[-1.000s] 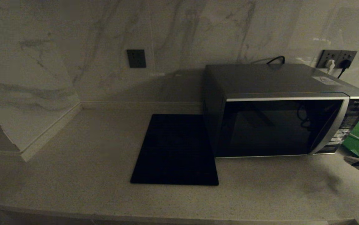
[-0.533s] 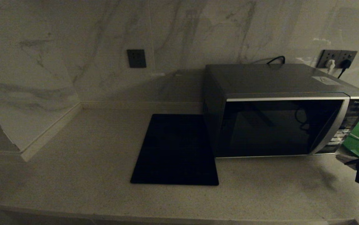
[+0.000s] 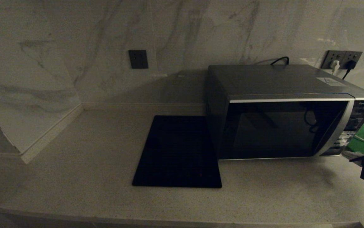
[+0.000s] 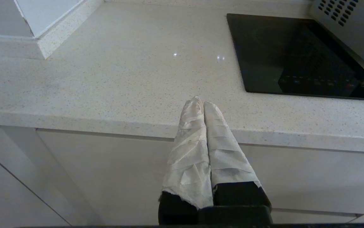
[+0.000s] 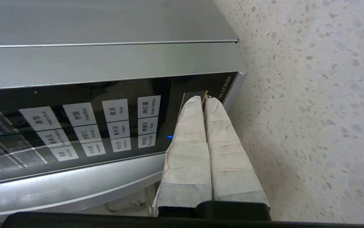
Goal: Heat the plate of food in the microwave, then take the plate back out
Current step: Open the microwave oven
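Reading "Soup" and "Roast Batata" on the microwave (image 5: 106,63) panel; my right hand (image 5: 203,100), fingers together, at its corner button; left hand (image 4: 201,103) together, parked off the worktop (image 4: 106,79).

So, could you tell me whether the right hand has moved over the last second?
Yes. In the head view the right hand has risen slightly, towards the microwave button panel.

Microwave (image 5: 106,63) button panel (image 5: 74,126): white keys with Chinese characters plus small English, "Soup" legible (others too small). Model code "NN-GT353M" at panel corner, beside frame centre.
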You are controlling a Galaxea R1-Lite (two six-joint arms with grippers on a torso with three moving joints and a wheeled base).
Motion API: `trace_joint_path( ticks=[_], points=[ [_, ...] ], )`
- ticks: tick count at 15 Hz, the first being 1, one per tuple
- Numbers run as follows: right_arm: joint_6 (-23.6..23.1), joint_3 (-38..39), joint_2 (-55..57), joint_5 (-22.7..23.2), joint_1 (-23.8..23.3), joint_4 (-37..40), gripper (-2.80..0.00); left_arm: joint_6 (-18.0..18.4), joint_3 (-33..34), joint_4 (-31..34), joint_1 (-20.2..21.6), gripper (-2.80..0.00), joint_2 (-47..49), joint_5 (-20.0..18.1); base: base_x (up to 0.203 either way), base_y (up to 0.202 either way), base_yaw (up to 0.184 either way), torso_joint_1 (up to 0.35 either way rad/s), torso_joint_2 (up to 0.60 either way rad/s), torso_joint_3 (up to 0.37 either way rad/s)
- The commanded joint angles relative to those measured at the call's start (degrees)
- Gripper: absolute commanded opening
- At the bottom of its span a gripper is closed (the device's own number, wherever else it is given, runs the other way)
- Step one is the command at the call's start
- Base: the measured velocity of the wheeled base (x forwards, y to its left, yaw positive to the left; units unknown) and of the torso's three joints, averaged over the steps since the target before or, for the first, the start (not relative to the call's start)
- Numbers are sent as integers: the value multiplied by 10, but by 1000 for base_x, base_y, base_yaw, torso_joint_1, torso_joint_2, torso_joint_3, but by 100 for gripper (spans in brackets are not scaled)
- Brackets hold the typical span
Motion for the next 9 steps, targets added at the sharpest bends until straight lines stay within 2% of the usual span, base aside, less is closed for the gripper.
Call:
trace_joint_path(
  ticks=[1,9],
  points=[
    [3,-1,1,3,5,-3,-280,0,0,0,0,-280,0,0,0,0,0,0,0,0],
    [3,-1,-2,2,15,-3,-280,0,0,0,0,-280,1,0,0,0,0,0,0,0]
  ],
)
